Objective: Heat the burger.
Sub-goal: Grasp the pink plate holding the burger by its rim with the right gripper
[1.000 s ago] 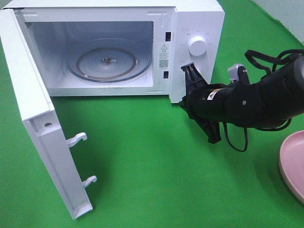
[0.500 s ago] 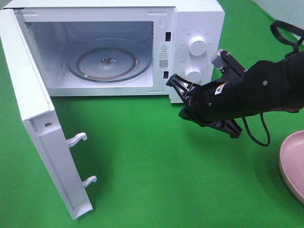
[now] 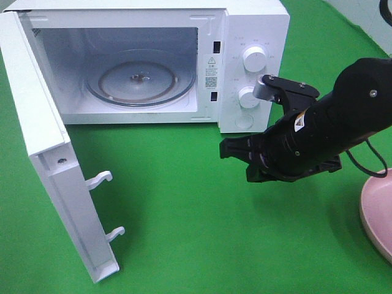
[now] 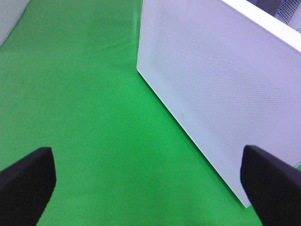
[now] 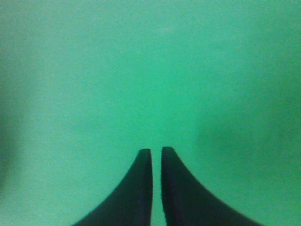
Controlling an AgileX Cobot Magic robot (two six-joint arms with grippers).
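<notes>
The burger is not in any view. The white microwave (image 3: 254, 24) stands at the back with its door (image 3: 52, 184) swung wide open to the left. Its glass turntable (image 3: 139, 78) is bare. My right gripper (image 3: 236, 158) hovers over the green cloth just in front of the control panel, pointing down, shut and empty. In the right wrist view the right gripper (image 5: 156, 155) shows only green cloth beyond its tips. My left gripper (image 4: 150, 188) is open and empty beside the door's outer face (image 4: 221, 94).
Two white knobs (image 3: 254, 58) sit on the microwave's panel, just behind my right arm. The rim of a pink plate (image 3: 376, 214) shows at the right edge; what is visible of it is bare. Green cloth (image 3: 184, 233) covers the table.
My right arm has swung down and away from the microwave's panel, and its gripper is now lower over the cloth. The microwave and its door have not moved.
</notes>
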